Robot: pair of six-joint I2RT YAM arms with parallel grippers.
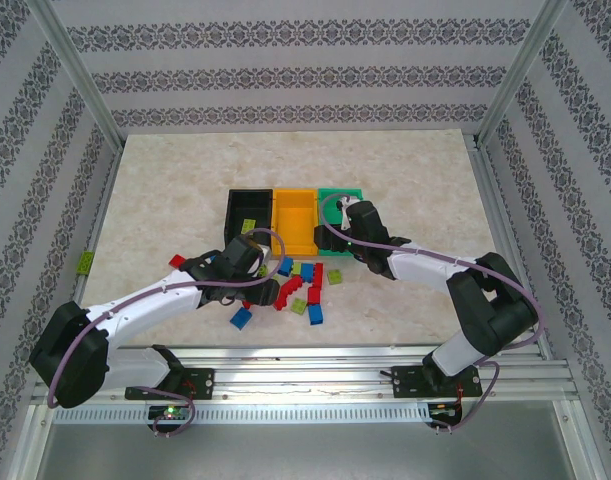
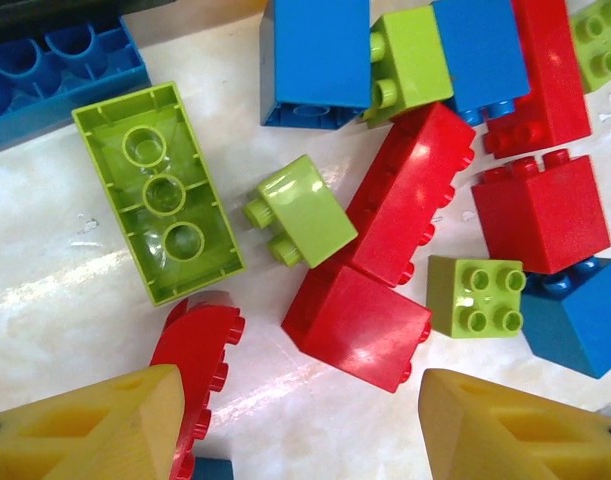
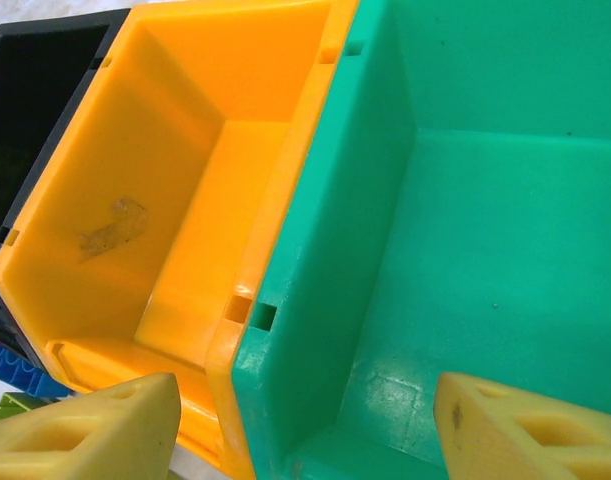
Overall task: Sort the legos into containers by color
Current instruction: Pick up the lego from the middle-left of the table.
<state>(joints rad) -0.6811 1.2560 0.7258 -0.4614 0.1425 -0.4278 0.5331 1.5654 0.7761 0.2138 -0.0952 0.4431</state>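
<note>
jaws on both arms standing open, empty
left gripper (image 2: 300,400) is hovering, loose legos (image 2: 405,190) lying just ahead of its fingers; right gripper (image 3: 305,390) is hanging over the green bin (image 3: 485,250), orange bin (image 3: 185,200) at its left.

From above, the right hand (image 1: 337,212) hides the front of the green bin (image 1: 345,189). Up close, a red brick (image 2: 200,345) goes partly under a finger (image 2: 95,430) of the left hand (image 2: 300,420). The black bin (image 3: 35,100) is cut off by the picture's left side.
</note>
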